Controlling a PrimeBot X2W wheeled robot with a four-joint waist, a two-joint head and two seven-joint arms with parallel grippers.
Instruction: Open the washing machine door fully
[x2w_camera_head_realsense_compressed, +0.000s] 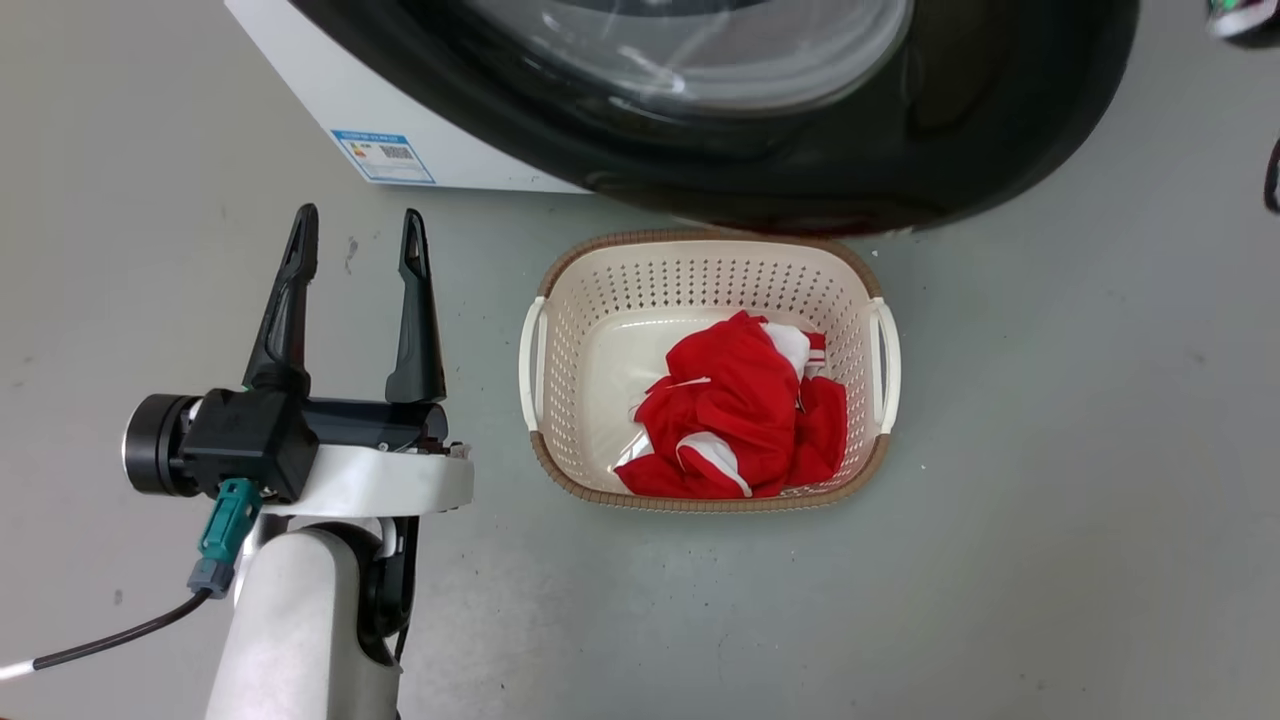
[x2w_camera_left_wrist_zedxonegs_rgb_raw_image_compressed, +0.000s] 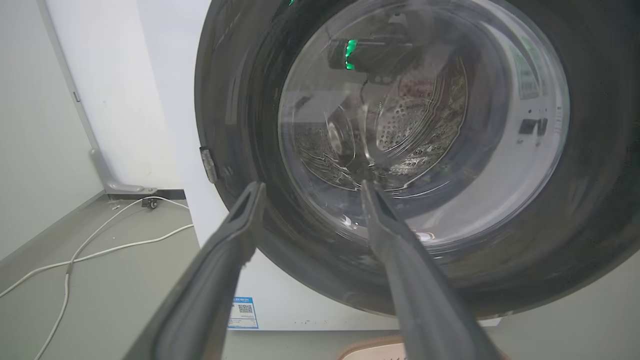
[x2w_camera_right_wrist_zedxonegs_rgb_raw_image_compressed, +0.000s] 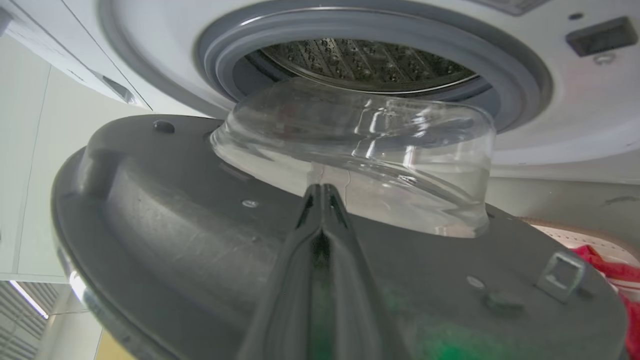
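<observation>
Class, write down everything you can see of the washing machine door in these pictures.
The door is a large round disc, glossy black outside, with a clear glass bowl bulging from its matt grey inner face. A small metal latch loop sits on that face. The door stands partly open, clear of the grey gasket and steel drum, with its lower edge by the basket's far rim. The right gripper, jaws shut, points at the bowl's base; whether it touches cannot be told.
</observation>
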